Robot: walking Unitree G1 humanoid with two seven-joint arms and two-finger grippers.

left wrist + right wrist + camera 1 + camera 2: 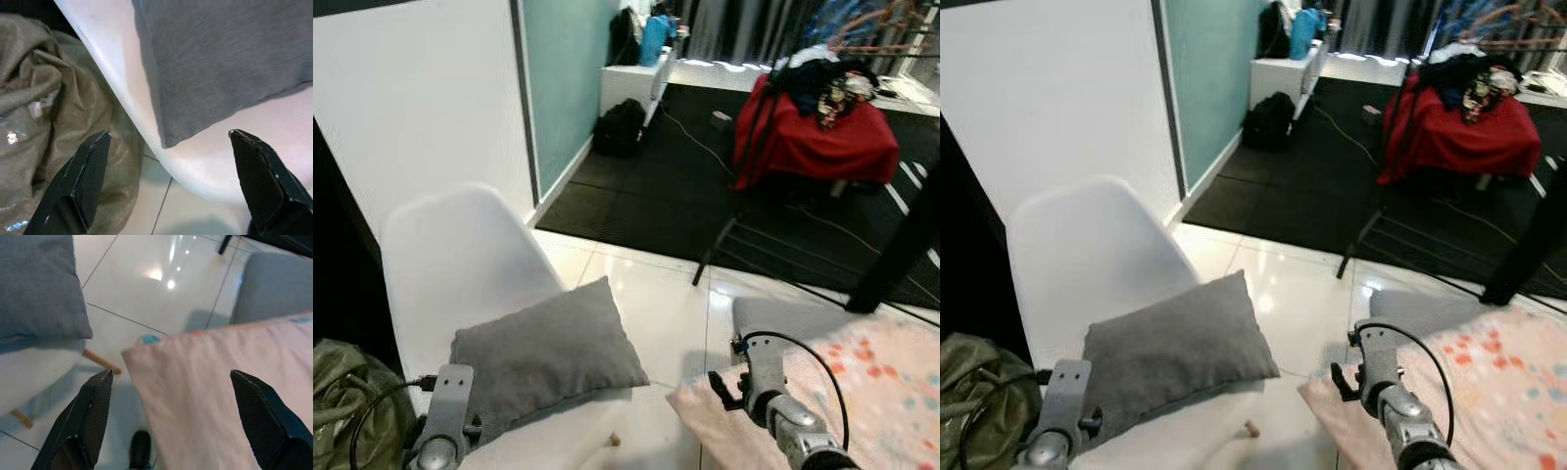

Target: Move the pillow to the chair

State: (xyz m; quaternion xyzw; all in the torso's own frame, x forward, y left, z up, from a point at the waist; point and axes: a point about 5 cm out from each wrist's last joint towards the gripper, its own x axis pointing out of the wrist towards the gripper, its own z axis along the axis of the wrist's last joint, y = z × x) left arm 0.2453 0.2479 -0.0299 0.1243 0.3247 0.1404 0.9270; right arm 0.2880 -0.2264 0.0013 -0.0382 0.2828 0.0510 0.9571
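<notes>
White chair (460, 255) on glossy tile floor (656, 294); grey pillow (543, 357) flat on seat, reaching front edge. Olive bag (347, 392) on floor beside chair's left edge.

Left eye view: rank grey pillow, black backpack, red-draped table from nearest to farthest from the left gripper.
1. Grey pillow: on the white chair seat, right beside the left gripper, whose jaws are open.
2. Black backpack: on the dark floor by the teal wall, far ahead.
3. Red-draped table: farther right, across the room.
</notes>
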